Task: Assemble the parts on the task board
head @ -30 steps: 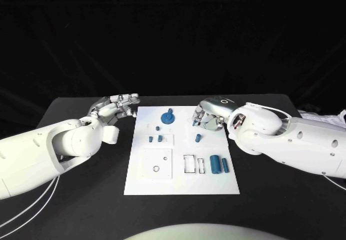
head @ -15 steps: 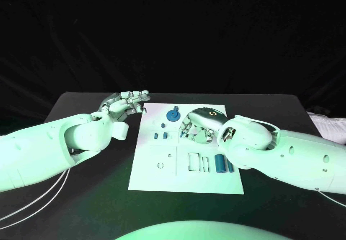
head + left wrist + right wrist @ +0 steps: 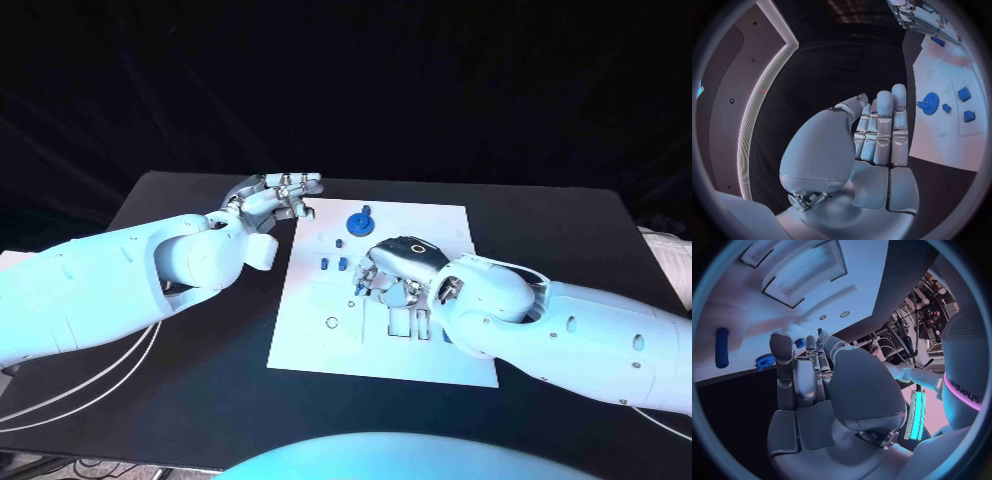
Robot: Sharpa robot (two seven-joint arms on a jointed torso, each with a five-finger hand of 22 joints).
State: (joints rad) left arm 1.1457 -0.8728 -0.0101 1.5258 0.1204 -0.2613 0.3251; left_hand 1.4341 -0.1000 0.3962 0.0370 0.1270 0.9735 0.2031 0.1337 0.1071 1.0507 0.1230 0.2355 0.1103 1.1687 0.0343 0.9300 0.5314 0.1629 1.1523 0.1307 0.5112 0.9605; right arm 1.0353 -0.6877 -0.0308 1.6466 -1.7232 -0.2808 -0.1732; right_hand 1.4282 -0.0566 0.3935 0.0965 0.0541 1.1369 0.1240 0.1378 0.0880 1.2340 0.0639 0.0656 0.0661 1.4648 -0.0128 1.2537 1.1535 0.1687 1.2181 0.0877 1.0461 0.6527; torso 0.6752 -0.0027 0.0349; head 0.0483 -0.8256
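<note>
White task board [image 3: 433,350] bears blue gear [image 3: 361,224]; right hand [image 3: 392,272] above board.

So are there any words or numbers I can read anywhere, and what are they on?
"edjeys": that is how the pale letters seem to read, running sideways on the pink band seen in the right wrist view; part of the word may be cut off.
No words or numbers can be read on the board, the blue parts or the arms.
</note>
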